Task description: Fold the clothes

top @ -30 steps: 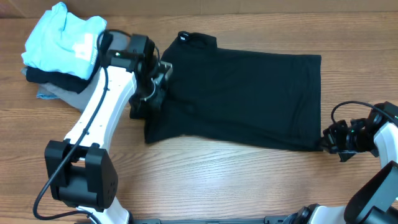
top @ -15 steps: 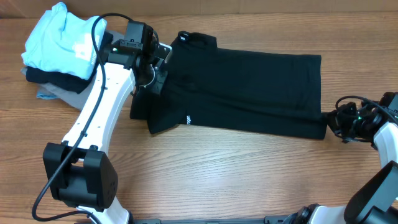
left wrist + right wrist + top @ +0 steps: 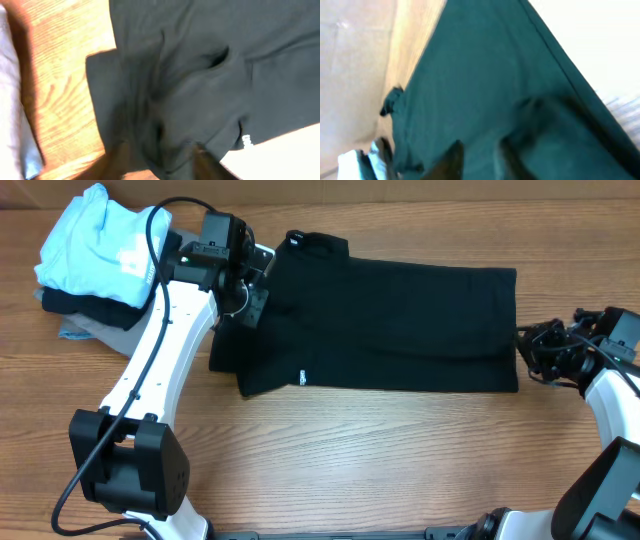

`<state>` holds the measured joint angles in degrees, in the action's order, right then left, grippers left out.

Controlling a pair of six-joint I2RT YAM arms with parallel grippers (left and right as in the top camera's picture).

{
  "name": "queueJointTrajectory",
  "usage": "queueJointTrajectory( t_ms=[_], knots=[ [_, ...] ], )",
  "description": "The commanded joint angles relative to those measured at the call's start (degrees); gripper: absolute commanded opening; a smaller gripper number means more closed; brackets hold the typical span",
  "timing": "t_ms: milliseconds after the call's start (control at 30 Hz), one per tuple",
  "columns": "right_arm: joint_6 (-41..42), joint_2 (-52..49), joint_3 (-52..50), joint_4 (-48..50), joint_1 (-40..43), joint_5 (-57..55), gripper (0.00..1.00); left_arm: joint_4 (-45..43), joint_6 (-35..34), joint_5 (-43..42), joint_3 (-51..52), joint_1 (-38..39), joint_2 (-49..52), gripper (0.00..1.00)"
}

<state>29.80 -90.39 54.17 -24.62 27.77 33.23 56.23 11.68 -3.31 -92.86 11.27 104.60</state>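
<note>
Though both gape, left claw (image 3: 252, 298) overhangs the shirt (image 3: 400, 320) at its shoulder, right claw (image 3: 528, 350) beside its hem.

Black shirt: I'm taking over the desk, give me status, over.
Left gripper open at collar end, right gripper open at hem. Black shirt lying flat, partly folded. Laundry pile beyond left arm, clear of it.

The black polo shirt (image 3: 485, 85) is filling most of the blurred view, lying flat on the tabletop (image 3: 417, 40), which is showing as a strip of wood along the shirt's left edge. The collar (image 3: 391, 102) is poking out at that edge. The jaws are standing slightly apart over the shirt's near end. Beyond the shirt's right edge everything is glaring white.
</note>
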Motion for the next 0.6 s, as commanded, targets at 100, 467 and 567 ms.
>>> queueJointTrajectory(
  t_ms=[100, 467, 567],
  knots=[
    [0.2, 0.1, 1.3, -0.6, 2.8, 0.1, 0.47, 0.3, 0.2, 4.3, -1.0, -0.4, 0.1, 0.73],
    [-4.7, -0.1, 0.8, -23.2, 2.4, -16.1, 0.56, 9.9, -2.4, 2.1, 0.5, -1.1, 0.1, 0.81],
    [-4.7, -0.1, -1.7, -22.1, 1.1, -17.3, 0.55, 8.7, -4.5, 2.2, 5.1, -1.1, 0.1, 0.79]
  ],
)
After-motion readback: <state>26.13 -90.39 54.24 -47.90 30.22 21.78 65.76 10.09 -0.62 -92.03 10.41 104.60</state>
